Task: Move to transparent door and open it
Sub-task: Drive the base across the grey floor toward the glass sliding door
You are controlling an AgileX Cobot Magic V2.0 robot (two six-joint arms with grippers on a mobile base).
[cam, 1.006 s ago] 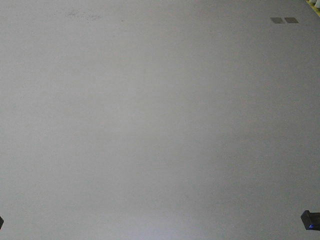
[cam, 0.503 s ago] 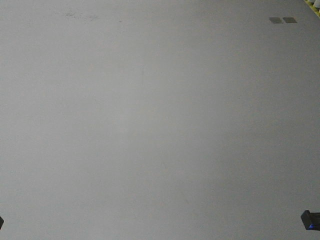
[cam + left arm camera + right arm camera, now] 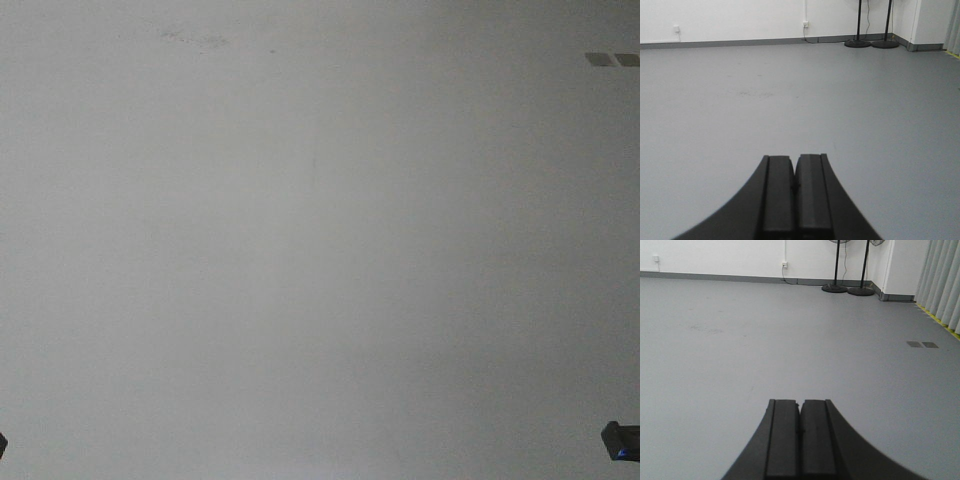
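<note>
The transparent door is out of view in every frame. My left gripper (image 3: 795,159) is shut with nothing between its black pads, held low over bare grey floor. My right gripper (image 3: 800,403) is likewise shut and empty above the same floor. In the front view only grey floor shows, with small dark corners of the robot at the bottom left (image 3: 3,443) and bottom right (image 3: 620,440).
Two black fan stands (image 3: 847,289) stand by the far white wall (image 3: 740,255), near a corner. Grey vertical curtains (image 3: 942,285) and a yellow floor strip (image 3: 940,322) run along the right. Two small floor plates (image 3: 922,344) lie to the right. Wall sockets (image 3: 805,23) sit above the skirting.
In the front view the floor marks and the two plates have shifted to the right and slightly down, and the yellow strip has left the corner. The base has moved.
</note>
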